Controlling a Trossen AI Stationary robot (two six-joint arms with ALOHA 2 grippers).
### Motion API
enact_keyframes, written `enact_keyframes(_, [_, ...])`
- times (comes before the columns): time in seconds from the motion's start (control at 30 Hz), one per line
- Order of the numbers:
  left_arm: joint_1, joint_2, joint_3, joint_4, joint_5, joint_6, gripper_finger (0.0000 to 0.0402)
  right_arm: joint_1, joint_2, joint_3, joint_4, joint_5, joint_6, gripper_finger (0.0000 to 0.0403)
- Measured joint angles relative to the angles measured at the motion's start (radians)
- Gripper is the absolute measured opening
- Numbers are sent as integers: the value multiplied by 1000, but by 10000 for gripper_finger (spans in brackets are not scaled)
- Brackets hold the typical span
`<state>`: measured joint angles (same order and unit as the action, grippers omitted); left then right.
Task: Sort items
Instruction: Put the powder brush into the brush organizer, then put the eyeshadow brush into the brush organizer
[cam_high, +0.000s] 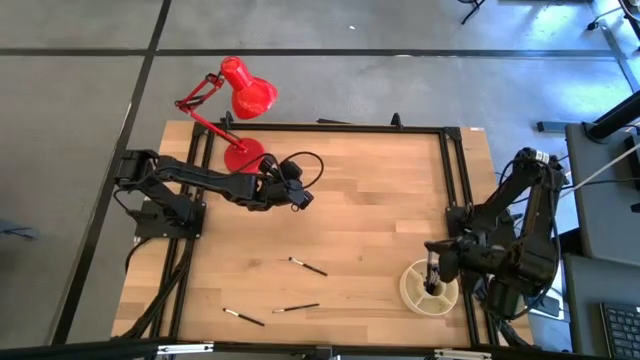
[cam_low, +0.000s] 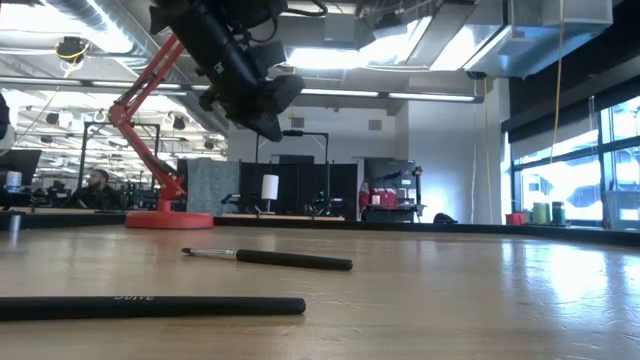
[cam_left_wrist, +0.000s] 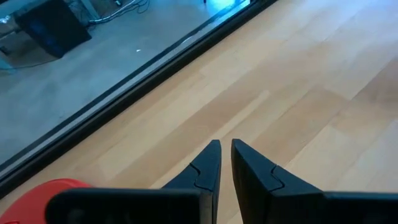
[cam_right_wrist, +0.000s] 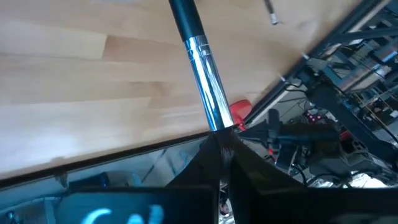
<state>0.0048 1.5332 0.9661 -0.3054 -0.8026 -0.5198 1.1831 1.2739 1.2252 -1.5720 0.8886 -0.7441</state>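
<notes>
Currently the right gripper (cam_high: 432, 268) hangs directly over the round dish (cam_high: 412, 290) near the front right corner of the surface (cam_high: 370, 200), jaws clamped on one brush (cam_right_wrist: 202, 59). In the right wrist view the brush runs straight out from the jaws, silver ferrule nearest them and black handle beyond, so its long axis stands roughly upright above the dish. Judgement: the coming move is a short lowering and release, and it turns on which compartment lies under the brush. That cannot be told from these views, nor what the dish already holds beyond a dark shape at its centre.

Three brushes lie flat on the surface towards its front edge: one (cam_high: 308, 266) near the middle, one (cam_high: 296, 308) closer to the front edge, one (cam_high: 243, 317) further towards the front left corner. All lie roughly parallel to the front edge, slightly slanted.

Left gripper (cam_high: 300, 196) hovers above the rear left part of the surface, beside the red lamp (cam_high: 245, 95), jaws nearly together with a narrow gap, holding nothing. It looks the nearer arm for the loose brushes.
</notes>
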Motion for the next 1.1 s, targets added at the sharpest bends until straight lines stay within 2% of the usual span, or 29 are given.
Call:
enact_keyframes(0.27, [0,0,0,-4,20,0,33,36,1,-13,1,-24,12,13])
enact_keyframes(0.4, [0,0,0,-4,20,0,33,65,23,-13,2,-50,113,13])
enact_keyframes(0.67, [-1,0,15,-4,45,-1,33,86,75,-12,1,-48,199,21])
enact_keyframes(0.77, [-1,0,23,-4,49,-1,33,90,85,-12,2,-65,241,44])
enact_keyframes(0.97, [-1,0,29,-5,49,8,33,90,90,-12,1,-71,241,116])
enact_keyframes(1.03, [-1,0,29,-5,49,9,33,90,90,-12,1,-31,242,137])
enact_keyframes(1.1, [-1,0,29,-5,49,9,33,90,89,-12,1,84,251,154])
